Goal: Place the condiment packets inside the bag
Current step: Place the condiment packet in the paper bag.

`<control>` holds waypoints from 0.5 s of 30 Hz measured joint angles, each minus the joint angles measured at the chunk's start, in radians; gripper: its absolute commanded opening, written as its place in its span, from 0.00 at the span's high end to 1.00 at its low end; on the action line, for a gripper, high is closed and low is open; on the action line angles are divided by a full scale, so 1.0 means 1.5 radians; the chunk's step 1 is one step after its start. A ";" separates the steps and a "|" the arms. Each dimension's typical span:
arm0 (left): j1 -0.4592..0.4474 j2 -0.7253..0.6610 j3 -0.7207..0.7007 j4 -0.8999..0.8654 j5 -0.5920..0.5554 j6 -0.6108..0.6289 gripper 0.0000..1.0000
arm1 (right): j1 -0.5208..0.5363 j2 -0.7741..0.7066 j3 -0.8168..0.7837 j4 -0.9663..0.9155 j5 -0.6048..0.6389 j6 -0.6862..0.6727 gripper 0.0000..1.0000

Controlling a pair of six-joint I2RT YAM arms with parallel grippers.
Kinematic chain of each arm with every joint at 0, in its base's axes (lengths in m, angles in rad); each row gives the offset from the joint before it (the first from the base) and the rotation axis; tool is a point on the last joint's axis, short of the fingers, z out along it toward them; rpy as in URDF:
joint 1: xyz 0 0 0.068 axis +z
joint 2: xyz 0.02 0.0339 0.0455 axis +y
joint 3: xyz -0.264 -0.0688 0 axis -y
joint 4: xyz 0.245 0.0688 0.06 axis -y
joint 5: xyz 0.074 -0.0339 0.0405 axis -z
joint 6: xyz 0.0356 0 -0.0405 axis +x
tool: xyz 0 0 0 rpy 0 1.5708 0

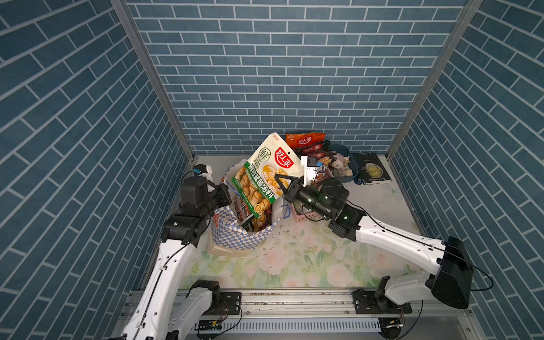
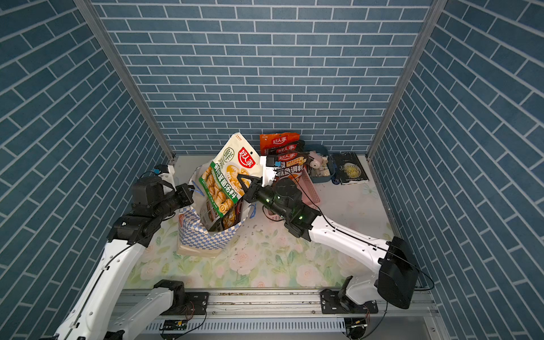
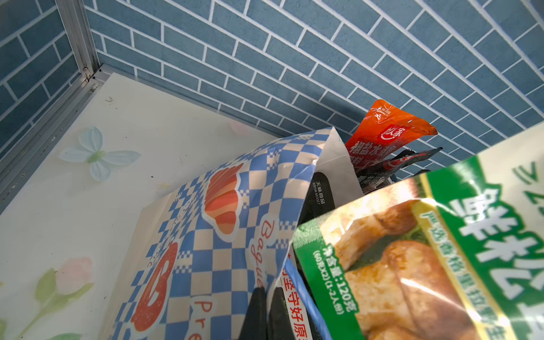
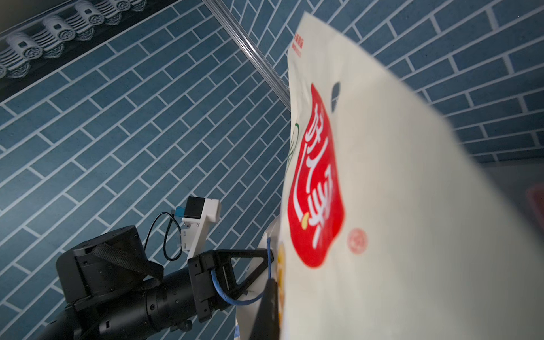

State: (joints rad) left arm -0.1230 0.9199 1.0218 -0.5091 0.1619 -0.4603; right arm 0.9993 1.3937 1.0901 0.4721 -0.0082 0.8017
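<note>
The green packet (image 1: 260, 176) bears a red logo 好人家, a circled 鲜, and large white characters ending 菌汤料. The left wrist view adds 净含量:120克 and (1-2人份) on it. The bag (image 3: 206, 235) reads "Bague" and "Pre" in orange script. A black packet (image 3: 319, 191) inside it shows 天味食品 603317. The orange packet (image 3: 385, 132) carries the same red logo. The book (image 1: 371, 169) cover reads MOON; its smaller print is illegible.

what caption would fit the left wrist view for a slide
Green packet tilted at the mouth of the checkered bag, a black packet already inside and an orange packet beyond it.
</note>
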 measured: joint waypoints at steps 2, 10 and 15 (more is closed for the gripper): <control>0.000 0.000 0.000 0.000 0.001 0.000 1.00 | 0.003 0.000 -0.004 -0.010 0.018 0.014 1.00; 0.000 0.000 0.000 0.003 0.007 -0.001 1.00 | 0.010 0.045 0.009 -0.015 0.075 0.050 1.00; 0.000 0.000 -0.001 0.005 0.012 -0.003 1.00 | 0.045 0.115 0.033 -0.015 0.123 0.056 1.00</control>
State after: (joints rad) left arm -0.1230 0.9203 1.0203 -0.5022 0.1802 -0.4641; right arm 1.0664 1.5661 1.1400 0.4500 0.1761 0.8864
